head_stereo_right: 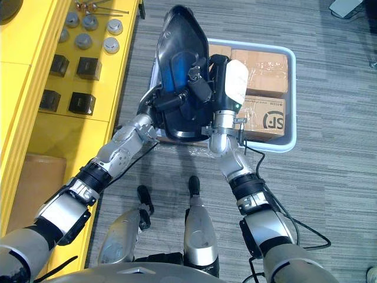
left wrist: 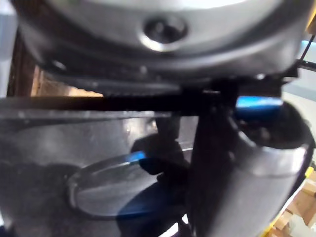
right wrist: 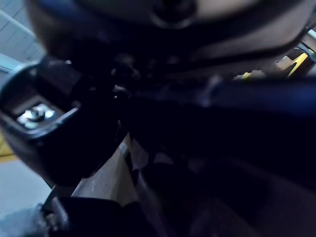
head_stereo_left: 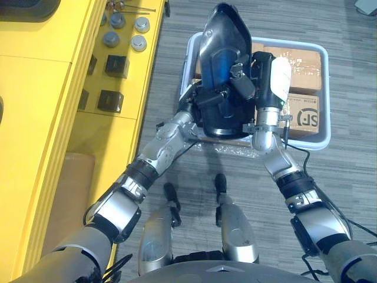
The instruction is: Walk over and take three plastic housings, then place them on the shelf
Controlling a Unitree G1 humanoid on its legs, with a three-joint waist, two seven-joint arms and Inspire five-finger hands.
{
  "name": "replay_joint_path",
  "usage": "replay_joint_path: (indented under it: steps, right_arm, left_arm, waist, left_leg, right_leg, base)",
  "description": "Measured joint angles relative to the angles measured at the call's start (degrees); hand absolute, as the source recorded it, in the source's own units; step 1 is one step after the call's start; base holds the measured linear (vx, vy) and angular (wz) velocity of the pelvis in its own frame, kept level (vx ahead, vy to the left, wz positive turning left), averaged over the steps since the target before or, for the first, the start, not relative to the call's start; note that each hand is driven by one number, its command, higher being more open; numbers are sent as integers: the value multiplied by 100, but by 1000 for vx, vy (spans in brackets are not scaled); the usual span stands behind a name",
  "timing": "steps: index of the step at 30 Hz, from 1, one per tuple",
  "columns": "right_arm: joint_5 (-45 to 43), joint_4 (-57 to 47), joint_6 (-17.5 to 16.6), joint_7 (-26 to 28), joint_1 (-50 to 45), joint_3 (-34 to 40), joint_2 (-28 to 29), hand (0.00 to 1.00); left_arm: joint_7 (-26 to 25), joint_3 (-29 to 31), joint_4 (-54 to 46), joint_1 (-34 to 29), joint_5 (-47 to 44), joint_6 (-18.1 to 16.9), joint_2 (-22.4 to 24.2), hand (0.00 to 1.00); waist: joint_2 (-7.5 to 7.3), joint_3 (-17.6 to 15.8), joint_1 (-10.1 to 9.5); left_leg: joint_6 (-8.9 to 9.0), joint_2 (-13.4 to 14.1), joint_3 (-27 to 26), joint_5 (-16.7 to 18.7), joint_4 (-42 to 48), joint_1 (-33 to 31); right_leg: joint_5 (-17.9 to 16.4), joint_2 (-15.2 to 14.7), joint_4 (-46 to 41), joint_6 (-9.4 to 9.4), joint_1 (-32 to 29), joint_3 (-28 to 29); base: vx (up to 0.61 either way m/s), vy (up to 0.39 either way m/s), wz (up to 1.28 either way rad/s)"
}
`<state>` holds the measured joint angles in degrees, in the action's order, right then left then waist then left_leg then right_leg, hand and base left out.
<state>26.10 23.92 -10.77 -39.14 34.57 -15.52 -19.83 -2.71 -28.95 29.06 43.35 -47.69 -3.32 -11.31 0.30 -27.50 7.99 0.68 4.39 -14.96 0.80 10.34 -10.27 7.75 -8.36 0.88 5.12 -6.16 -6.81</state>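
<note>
A large black plastic housing (head_stereo_left: 221,35) with a glossy blue inner face is held up between both hands, above the near-left part of a pale bin (head_stereo_left: 323,118). My left hand (head_stereo_left: 207,98) grips its lower left side, with fingers curled across the blue face. My right hand (head_stereo_left: 259,73) clamps the right edge, fingers hooked over the rim and the thumb over the inner face, the white cover on the back of the hand. The left wrist view shows the housing's shiny inner surface (left wrist: 113,197) from very close.
The bin holds cardboard boxes (head_stereo_left: 297,59) and stands on grey floor. A yellow shelf (head_stereo_left: 41,88) runs along the left, carrying several round metal caps (head_stereo_left: 125,32) and black cubes (head_stereo_left: 116,65).
</note>
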Motion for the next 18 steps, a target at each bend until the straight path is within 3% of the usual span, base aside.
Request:
replay_joint_path:
  steps: [3, 6, 7, 10, 14, 18]
  right_arm:
    - [2, -194, -1, -12, -335, -34, 69, 0]
    - [52, -551, -17, -19, -903, -56, 181, 0]
    - [52, -690, -22, -19, -1130, -78, 211, 100]
    - [58, -977, -83, -19, -1635, -86, 283, 100]
    - [52, -1616, -437, -285, -2688, -90, 558, 100]
    - [-74, -2049, -497, -417, -3468, -69, 681, 100]
  left_arm:
    - [171, -15, -62, -320, 1, -79, 0, 0]
    - [233, -67, -422, -950, 2, -151, -51, 0]
    - [266, -92, -541, -1167, 9, -152, -72, 0]
    - [270, -163, -810, -1630, 55, -152, -81, 0]
    - [249, -177, -1625, -2720, 350, -151, -39, 0]
    - [128, -162, -2304, -3538, 1320, -150, 31, 0]
  waist:
    - [-35, 24, 6]
    - [-162, 161, 3]
    - [-213, 190, -12]
    - [-241, 226, -40]
    - [-242, 494, -138]
    - [-182, 1117, -238]
  left_leg:
    - [29, -2, -10, -19, -136, 218]
    - [77, 3, 1, -46, -272, 323]
    - [82, 8, 10, -50, -293, 359]
    - [89, -11, 32, -56, -378, 515]
    - [106, -53, 73, -67, -583, 740]
    - [133, -106, 124, -144, -870, 932]
  right_leg:
    - [-1, 19, 61, 0, 173, -13]
    - [-7, 45, 141, -7, 269, -66]
    - [-16, 53, 144, -17, 300, -79]
    - [-28, 48, 172, -25, 445, -119]
    - [-111, 28, 230, -9, 646, -212]
    - [-234, 3, 223, 4, 743, -330]
  base:
    - [0, 0, 0]
    - [6, -8, 1]
    - [3, -18, 5]
    - [-1, -1, 4]
    - [13, 2, 7]
    - [38, -2, 11]
